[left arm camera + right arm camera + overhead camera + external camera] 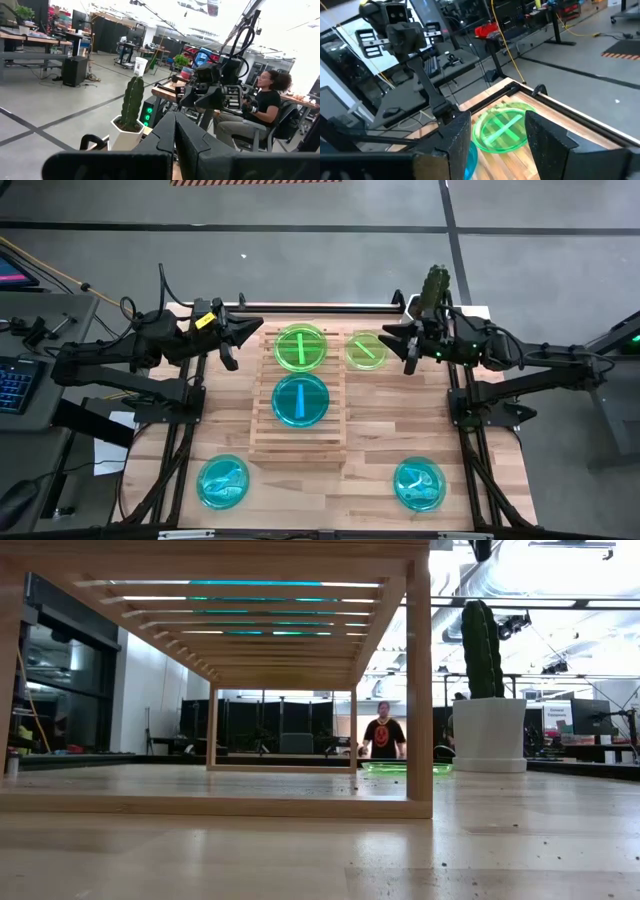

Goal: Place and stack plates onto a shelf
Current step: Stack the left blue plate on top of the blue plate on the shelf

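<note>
The wooden slatted shelf stands mid-table. On its far part lies a lime green plate showing crossed bar marks, and on its middle a cyan plate. Another green plate lies flat on the table right of the shelf. Cyan plates lie at the near left and near right. My left gripper hovers shut, left of the shelf's far end. My right gripper hovers open and empty above the right green plate's edge; between its fingers the right wrist view shows the shelf's green plate.
A potted cactus stands at the table's far right corner, just behind my right arm. In the low view the shelf's legs rise from the tabletop. People are in the room beyond the table.
</note>
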Controlling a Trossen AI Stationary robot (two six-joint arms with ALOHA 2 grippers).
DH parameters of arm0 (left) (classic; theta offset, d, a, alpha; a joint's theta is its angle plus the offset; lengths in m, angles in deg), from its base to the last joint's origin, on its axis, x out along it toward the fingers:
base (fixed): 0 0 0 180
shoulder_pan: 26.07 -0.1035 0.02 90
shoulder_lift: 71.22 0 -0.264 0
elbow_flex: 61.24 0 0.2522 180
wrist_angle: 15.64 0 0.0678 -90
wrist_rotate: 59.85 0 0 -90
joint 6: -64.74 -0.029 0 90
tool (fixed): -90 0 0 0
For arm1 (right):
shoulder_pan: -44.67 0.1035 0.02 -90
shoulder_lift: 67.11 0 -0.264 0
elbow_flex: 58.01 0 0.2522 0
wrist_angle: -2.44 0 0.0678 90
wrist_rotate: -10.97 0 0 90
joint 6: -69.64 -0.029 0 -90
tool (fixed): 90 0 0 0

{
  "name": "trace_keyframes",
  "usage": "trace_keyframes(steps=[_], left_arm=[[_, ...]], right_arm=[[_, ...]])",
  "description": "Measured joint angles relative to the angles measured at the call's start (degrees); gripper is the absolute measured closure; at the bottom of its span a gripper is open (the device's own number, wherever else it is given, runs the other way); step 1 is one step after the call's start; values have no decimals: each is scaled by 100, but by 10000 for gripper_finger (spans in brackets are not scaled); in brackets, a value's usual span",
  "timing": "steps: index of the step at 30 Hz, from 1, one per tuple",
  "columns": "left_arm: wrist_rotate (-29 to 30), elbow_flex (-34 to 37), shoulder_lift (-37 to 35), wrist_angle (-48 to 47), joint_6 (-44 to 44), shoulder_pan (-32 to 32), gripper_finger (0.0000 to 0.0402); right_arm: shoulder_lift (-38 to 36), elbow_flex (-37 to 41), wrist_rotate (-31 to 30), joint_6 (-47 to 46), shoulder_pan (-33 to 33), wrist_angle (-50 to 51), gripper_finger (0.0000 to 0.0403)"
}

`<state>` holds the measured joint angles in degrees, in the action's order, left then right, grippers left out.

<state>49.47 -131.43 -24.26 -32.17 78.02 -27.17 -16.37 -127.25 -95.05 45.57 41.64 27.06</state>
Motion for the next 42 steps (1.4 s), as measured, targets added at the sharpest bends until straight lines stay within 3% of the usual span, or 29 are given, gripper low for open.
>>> trace_keyframes(steps=[14,18,24,29,33,37,42], left_arm=[[-9,-106,42,-131,-73,0,397],[-310,-627,172,-1069,-138,0,370],[-1345,-1191,609,-3539,343,158,303],[-2177,-1192,963,-5371,992,859,259],[-2313,-1171,1202,-6245,1435,1748,245],[-2185,-695,1231,-6283,2000,2770,243],[-2033,481,1233,-5764,2407,3775,243]], right_arm=[[15,0,8,163,7,-26,233],[15,0,8,161,7,-19,233],[15,0,10,131,7,94,233],[23,0,14,-116,7,430,233],[31,0,12,-161,7,706,233],[31,0,12,-156,7,719,233],[31,0,12,-152,7,720,233]])
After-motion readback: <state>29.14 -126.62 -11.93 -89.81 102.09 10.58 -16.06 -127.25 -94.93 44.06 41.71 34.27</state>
